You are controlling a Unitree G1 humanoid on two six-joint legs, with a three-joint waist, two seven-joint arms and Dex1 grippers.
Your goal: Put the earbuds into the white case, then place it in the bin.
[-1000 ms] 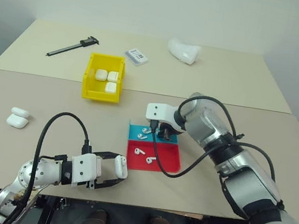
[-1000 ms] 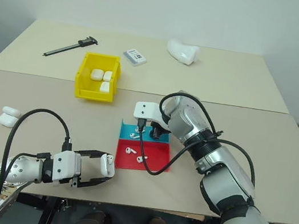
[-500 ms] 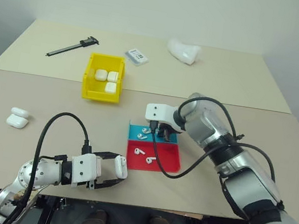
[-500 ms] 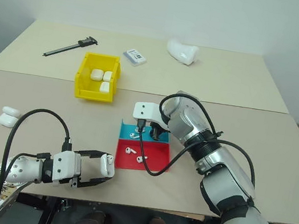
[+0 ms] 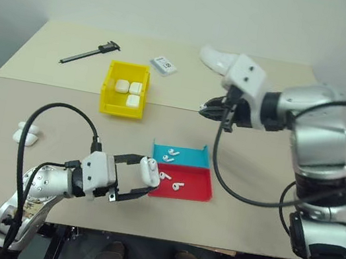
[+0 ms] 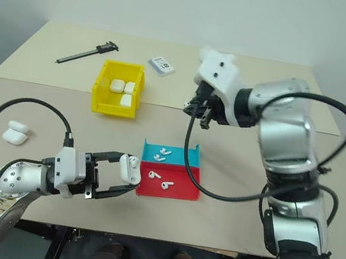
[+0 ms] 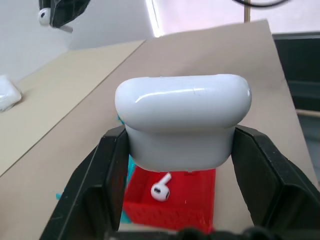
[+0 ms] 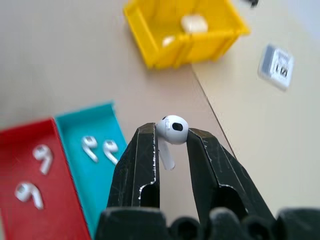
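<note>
Your right gripper (image 8: 172, 145) pinched one earbud (image 8: 171, 131) between its fingers, raised above the tabletop (image 5: 252, 177) at about one o'clock from the red and blue tray (image 5: 182, 170), where four earbuds lay. Your left gripper (image 5: 141, 177) clamped the white case (image 5: 149, 171) at the tray's nine o'clock. The yellow bin (image 5: 124, 89) sat at eleven o'clock, holding three cases.
</note>
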